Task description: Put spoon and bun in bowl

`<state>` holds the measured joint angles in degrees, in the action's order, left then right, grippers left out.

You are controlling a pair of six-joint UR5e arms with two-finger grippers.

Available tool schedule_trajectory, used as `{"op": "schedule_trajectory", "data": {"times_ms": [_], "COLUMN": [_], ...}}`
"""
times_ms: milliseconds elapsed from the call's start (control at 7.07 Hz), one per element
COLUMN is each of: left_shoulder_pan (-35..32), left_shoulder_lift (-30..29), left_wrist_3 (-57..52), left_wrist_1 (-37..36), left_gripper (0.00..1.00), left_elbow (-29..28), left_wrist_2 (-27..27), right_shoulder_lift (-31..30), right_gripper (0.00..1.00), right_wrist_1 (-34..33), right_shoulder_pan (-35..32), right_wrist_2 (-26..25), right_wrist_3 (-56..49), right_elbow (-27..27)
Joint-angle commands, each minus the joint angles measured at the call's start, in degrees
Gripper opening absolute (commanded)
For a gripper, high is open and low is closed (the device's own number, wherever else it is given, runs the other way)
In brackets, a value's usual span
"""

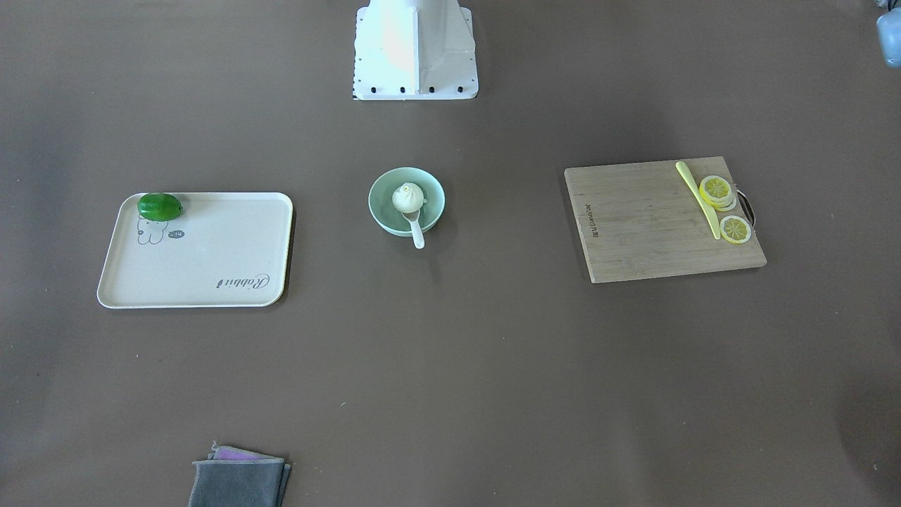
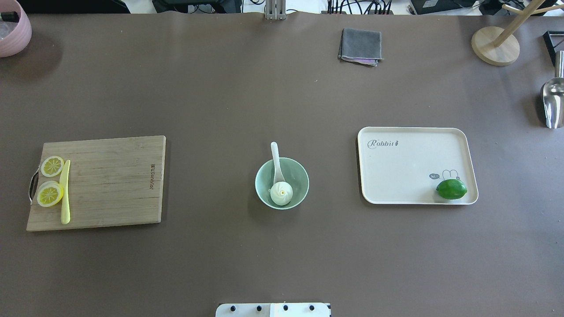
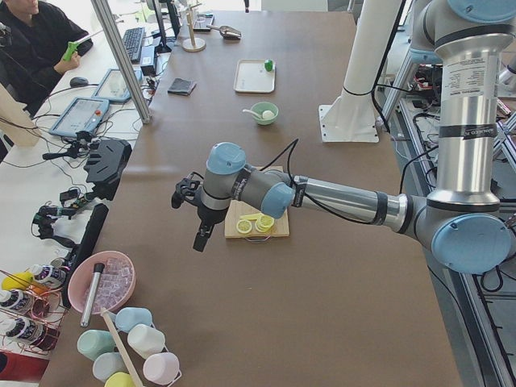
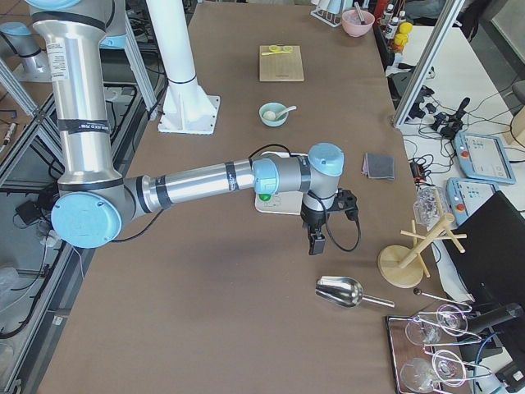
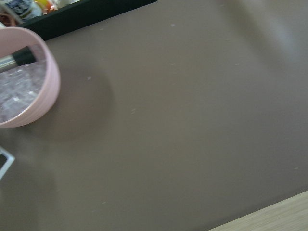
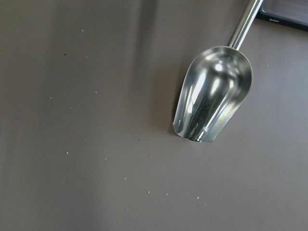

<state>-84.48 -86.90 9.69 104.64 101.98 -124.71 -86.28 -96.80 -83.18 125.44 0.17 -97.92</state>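
Spoon (image 2: 276, 160) overhangs bowl (image 2: 302, 178) beside bun (image 2: 281, 193); we fear a bump tips it out. Left gripper (image 3: 198, 240), right gripper (image 4: 315, 243): we cannot tell if open.

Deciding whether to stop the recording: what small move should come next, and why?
Probably none, just stop. The bun sits in the bowl, the spoon lies scoop inside, handle over the rim, and the left gripper and right gripper hang far off to the sides.

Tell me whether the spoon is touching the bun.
Touching. In the overhead view the scoop of the spoon runs right up against the bun inside the bowl, with no green showing between them; the front-facing view shows the same.
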Motion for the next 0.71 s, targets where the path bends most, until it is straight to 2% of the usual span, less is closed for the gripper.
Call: {"op": "schedule_trajectory", "data": {"times_ms": [0,566], "left_shoulder_pan": [-3.1,-3.8], "left_shoulder_lift": [0.7,2.4], "left_wrist_3": [-1.2,-1.1], "left_wrist_1": [-5.8,-6.0], "left_gripper": [0.98,0.98], "left_elbow": [-0.7,-0.4], "left_wrist_2": [-4.7,-4.9], "right_shoulder_lift": [-1.4,-2.0], "right_gripper": [1.00,1.00], "right_wrist_1": [-0.4,-0.5], "right_shoulder_pan": [-4.3,-5.3], "right_wrist_2": [4.4,4.6], "right_wrist_3": [-1.2,-0.9], "right_elbow": [2.8,3.0]}}
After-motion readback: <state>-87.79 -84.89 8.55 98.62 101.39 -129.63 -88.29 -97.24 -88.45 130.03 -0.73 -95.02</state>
